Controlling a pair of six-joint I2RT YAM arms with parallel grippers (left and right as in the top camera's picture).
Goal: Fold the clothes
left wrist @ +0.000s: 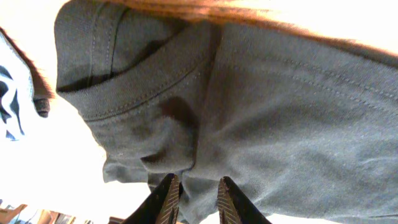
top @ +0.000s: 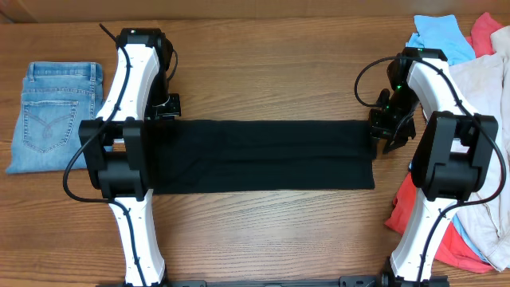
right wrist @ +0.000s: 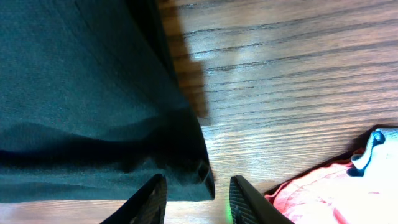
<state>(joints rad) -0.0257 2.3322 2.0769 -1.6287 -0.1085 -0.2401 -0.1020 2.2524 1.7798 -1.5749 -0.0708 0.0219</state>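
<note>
The black T-shirt (top: 263,155) lies across the middle of the surface (top: 263,72) as a long flat strip, with one end at each arm. The left jaws stand narrowly apart at the bunched, seamed end; the cloth's edge sits between the tips, and as far as the wrist view shows it is not pinched. The right jaws stand somewhat wider, open around the strip's corner, with bare wood showing between the cloth and one finger.

The likeliest trouble is a snag. If either arm lifts away while a layer catches on a fingertip, that end would be dragged and the fold would open. The left end is already rumpled, so a fold made over it would probably come out uneven. On the right, a coral garment (right wrist: 323,193) lies just beside the jaws, and a low sweep could hook it into the shirt.

No container is in view. The unfolded clothes sit in a loose pile (top: 486,88) at the right edge, and folded jeans (top: 56,115) lie flat on the far left
</note>
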